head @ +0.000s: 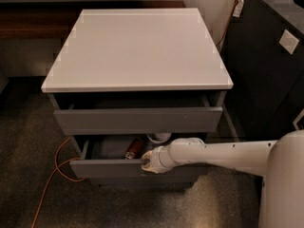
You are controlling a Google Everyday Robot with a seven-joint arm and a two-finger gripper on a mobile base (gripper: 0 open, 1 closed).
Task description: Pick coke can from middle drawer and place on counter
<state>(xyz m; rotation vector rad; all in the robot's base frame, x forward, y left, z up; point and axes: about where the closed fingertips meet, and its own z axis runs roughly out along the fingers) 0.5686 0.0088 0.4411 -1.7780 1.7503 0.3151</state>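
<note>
The coke can [134, 148] lies on its side inside the open middle drawer [111, 168], just behind the grey front panel and left of a white bowl. My gripper [147, 163] is at the top edge of that drawer's front, right of the can and close to it. The white arm reaches in from the right. The white counter [137, 46] tops the cabinet above.
A white bowl [159, 137] sits at the back of the middle drawer. The top drawer [137, 120] is pulled partly out and overhangs it. An orange cable [54, 175] lies on the floor at left. A black cabinet [270, 65] stands at right.
</note>
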